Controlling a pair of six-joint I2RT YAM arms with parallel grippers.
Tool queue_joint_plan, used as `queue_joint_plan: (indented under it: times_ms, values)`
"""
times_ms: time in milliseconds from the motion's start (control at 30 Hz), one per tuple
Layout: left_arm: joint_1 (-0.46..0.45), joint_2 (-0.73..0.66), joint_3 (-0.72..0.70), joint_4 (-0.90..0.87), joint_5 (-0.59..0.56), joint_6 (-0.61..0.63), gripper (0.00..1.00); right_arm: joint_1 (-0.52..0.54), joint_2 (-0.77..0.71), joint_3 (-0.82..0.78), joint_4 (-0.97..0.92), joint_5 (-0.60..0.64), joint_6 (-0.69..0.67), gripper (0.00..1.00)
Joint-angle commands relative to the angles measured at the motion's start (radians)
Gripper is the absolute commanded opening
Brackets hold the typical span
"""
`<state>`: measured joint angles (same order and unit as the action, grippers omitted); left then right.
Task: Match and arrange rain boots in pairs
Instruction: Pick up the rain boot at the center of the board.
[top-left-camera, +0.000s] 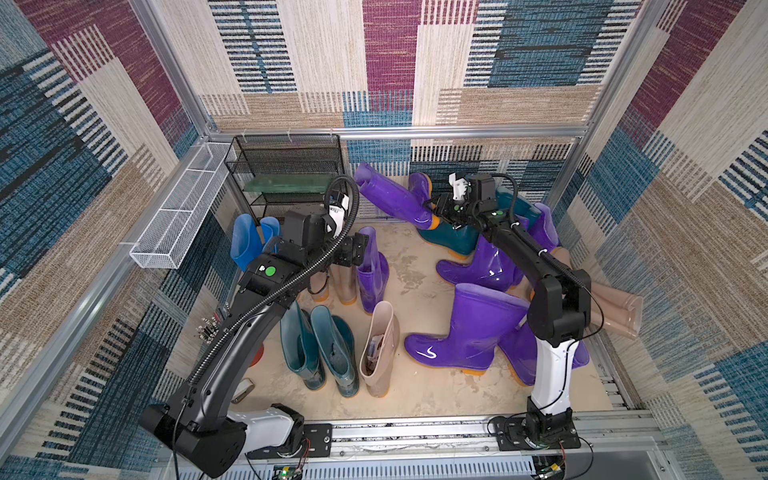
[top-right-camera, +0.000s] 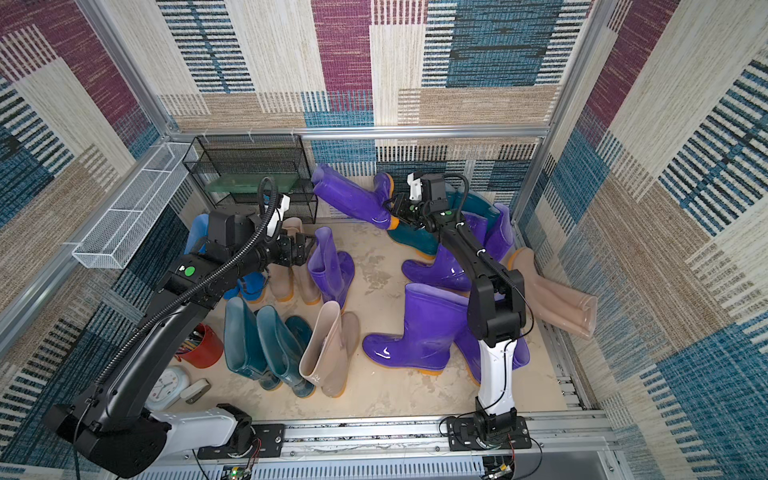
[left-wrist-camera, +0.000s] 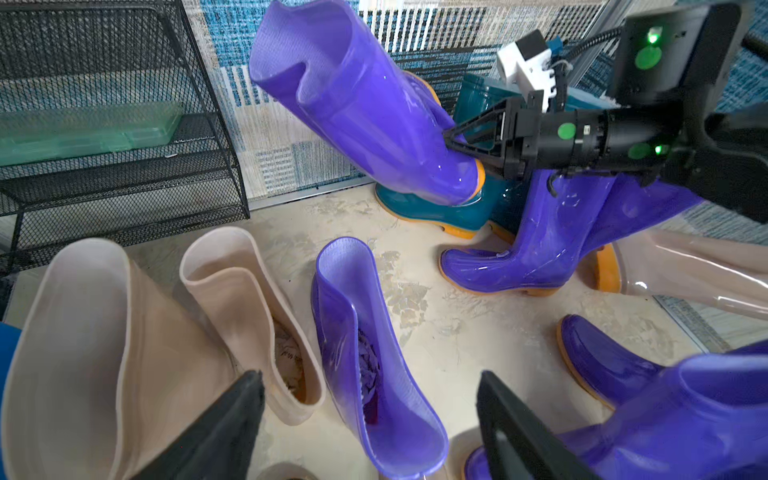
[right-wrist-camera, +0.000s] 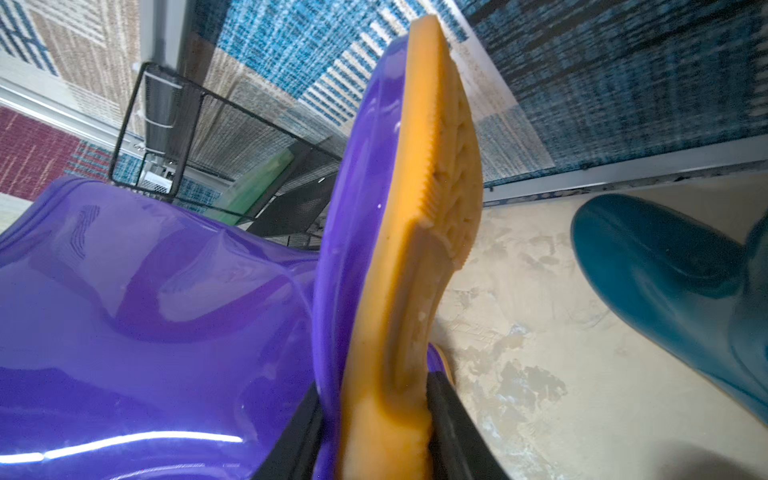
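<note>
My right gripper (top-left-camera: 436, 212) (right-wrist-camera: 376, 384) is shut on the orange-soled heel of a tall purple rain boot (top-left-camera: 390, 195) (right-wrist-camera: 166, 311). It holds the boot off the floor with the shaft tilted toward the back left. My left gripper (top-left-camera: 360, 249) (left-wrist-camera: 370, 374) is open above an upright tall purple boot (top-left-camera: 372, 274) (left-wrist-camera: 374, 332), with nothing between its fingers. Beside that boot stand two beige boots (left-wrist-camera: 232, 286). A teal pair (top-left-camera: 320, 349) and a beige boot (top-left-camera: 380, 349) stand in front. Blue boots (top-left-camera: 247, 241) are partly hidden behind my left arm.
A short purple boot (top-left-camera: 461, 328), more purple boots (top-left-camera: 486, 266), a teal boot (top-left-camera: 453, 241) and a lying beige boot (top-left-camera: 615, 311) crowd the right side. A black wire rack (top-left-camera: 286, 166) and a white mesh basket (top-left-camera: 183, 208) sit at the back left. A red cup (top-right-camera: 203, 345) and a clock (top-right-camera: 166, 386) are at the front left.
</note>
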<state>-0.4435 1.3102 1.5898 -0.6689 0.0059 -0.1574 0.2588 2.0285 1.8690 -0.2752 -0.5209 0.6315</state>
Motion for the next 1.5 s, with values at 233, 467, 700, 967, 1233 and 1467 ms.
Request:
queue_joint_plan:
  times_ms: [233,467,700,967,1233,1467]
  values:
    - [0.068,0.123,0.129,0.250,0.077,-0.371,0.99,0.011,-0.117,-0.159,0.169,-0.021,0.022,0.00]
    - [0.112,0.236,0.197,0.250,0.117,-0.578,0.99,0.032,-0.134,-0.188,0.185,-0.011,0.017,0.00]
    - [0.115,0.267,0.161,0.272,0.120,-0.686,0.99,0.050,-0.131,-0.167,0.177,-0.005,0.014,0.00]
    - [0.114,0.314,0.133,0.383,0.205,-0.680,0.56,0.077,-0.161,-0.188,0.182,-0.009,0.008,0.00]
    - [0.113,0.494,0.435,0.413,0.495,-0.458,0.00,0.085,-0.280,-0.367,0.250,0.001,-0.016,0.54]
    - [0.010,0.731,0.824,0.208,0.628,-0.327,0.00,-0.007,-0.404,-0.553,0.208,0.050,-0.024,0.84]
